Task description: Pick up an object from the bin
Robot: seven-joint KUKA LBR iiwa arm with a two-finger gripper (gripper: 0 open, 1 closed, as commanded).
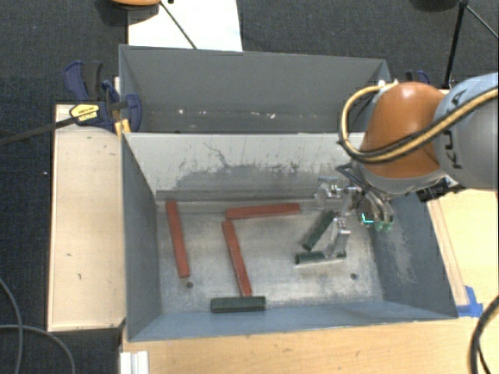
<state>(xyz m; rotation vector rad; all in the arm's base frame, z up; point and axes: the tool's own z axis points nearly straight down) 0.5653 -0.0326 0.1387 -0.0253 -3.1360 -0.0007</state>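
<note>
One short dark bar lies flat on the floor of the bin, in the right half and roughly midway between the back wall and the front wall. Its long side runs left to right.

The gripper hangs directly over this bar, reaching in from the right. Its two fingers stand apart, jaws open: one finger drops nearly straight toward the right end of the bar, and another short dark bar slants down toward the left end. The tip of that finger comes down to the level of the flat bar. Whether it touches that bar cannot be told, and the bar is not seen clamped between the fingers.

Above the fingers sits the metal wrist, and behind it the rounded orange cover with a cable looped round it, over the bin's right wall.

Three reddish-brown sticks lie to the left of the bar.
- The back stick lies left to right near the foot of the back wall, with its right end near the gripper.
- The middle stick runs from just below the left end of the back stick toward the front, tilted slightly right.
- The left stick lies near the left wall, running front to back, well apart from the gripper.

A third dark bar lies left to right against the front wall, just below the near end of the middle stick.
</note>
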